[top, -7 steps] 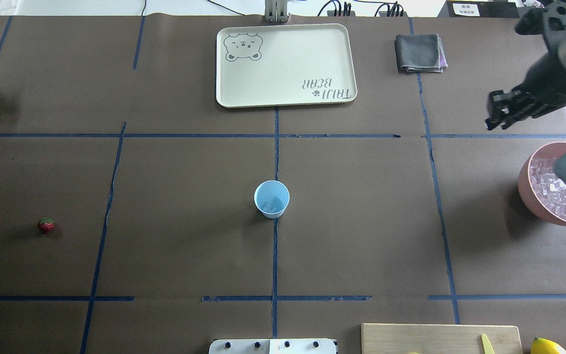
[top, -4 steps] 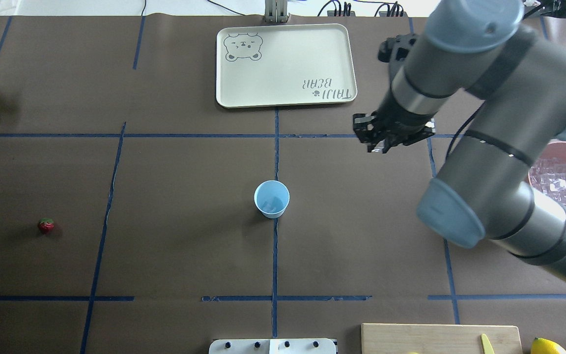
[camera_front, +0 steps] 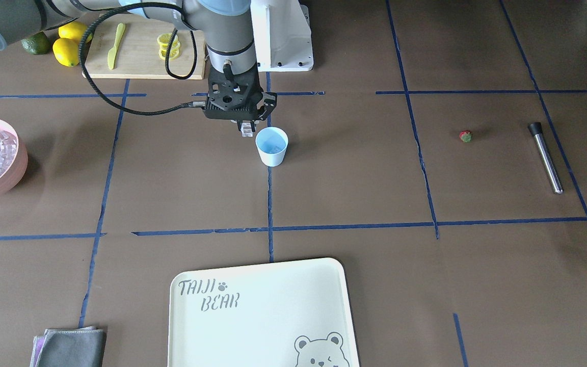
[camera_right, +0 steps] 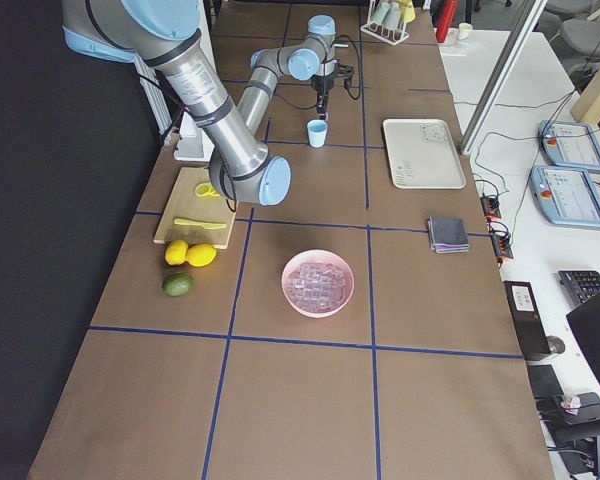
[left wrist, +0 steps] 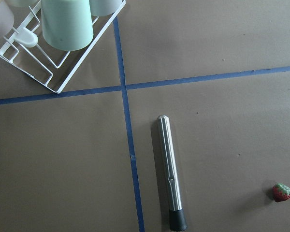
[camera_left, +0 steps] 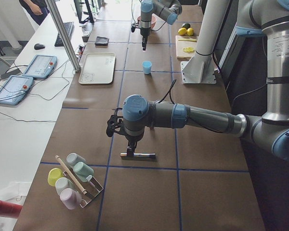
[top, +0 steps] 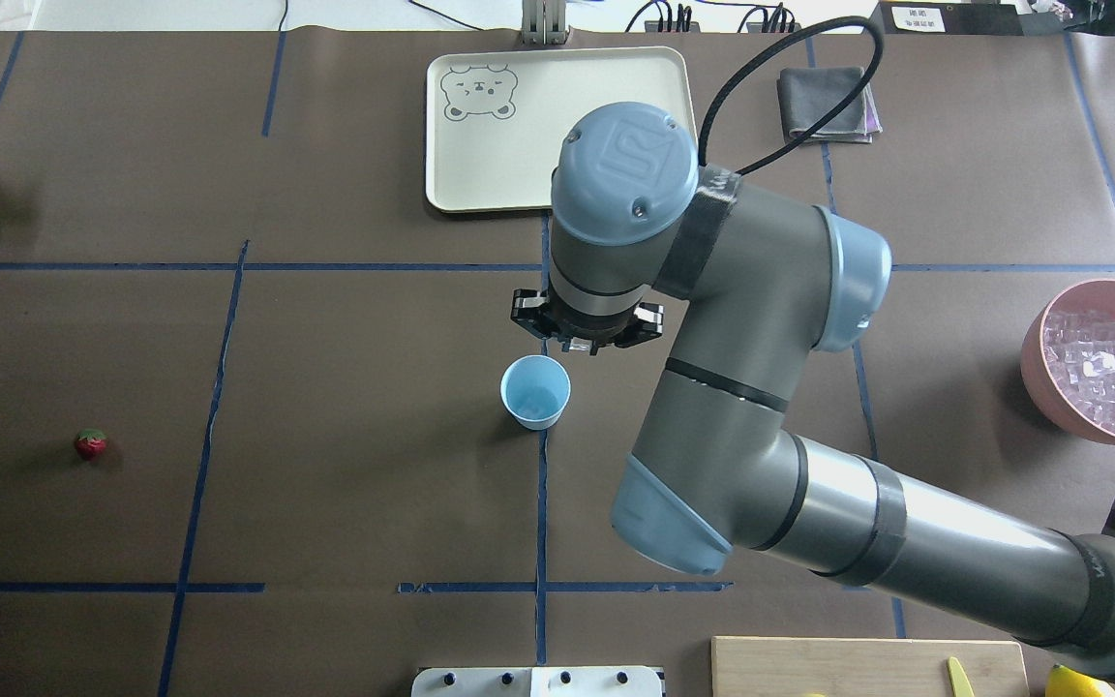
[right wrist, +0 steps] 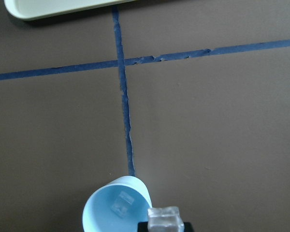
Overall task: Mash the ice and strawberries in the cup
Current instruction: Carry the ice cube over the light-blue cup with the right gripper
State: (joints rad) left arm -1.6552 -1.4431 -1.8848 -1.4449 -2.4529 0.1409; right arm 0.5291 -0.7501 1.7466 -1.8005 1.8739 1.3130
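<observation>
The pale-blue cup [top: 535, 391] stands upright at the table's centre, with one ice cube [right wrist: 121, 203] inside it. My right gripper [camera_front: 245, 126] is shut on another clear ice cube [right wrist: 165, 218] and holds it just above the cup's [right wrist: 117, 208] rim, at its edge. The strawberry [top: 90, 444] lies alone far to the left; it also shows in the left wrist view [left wrist: 282, 192]. My left gripper [camera_left: 130, 150] hangs over a steel muddler [left wrist: 169, 169]; I cannot tell whether it is open or shut.
A pink bowl [top: 1032, 360] heaped with ice cubes [top: 1095, 373] sits at the right edge. A cream tray [top: 519, 145] and grey cloth [top: 824, 102] lie at the back. A cutting board [camera_front: 140, 48] and lemons [camera_front: 67, 51] are near the robot's base. A cup rack [left wrist: 53, 43] is beside the muddler.
My right arm has swung left from the pink bowl to the cup at the table's centre. The cup and the strawberry have not moved.
</observation>
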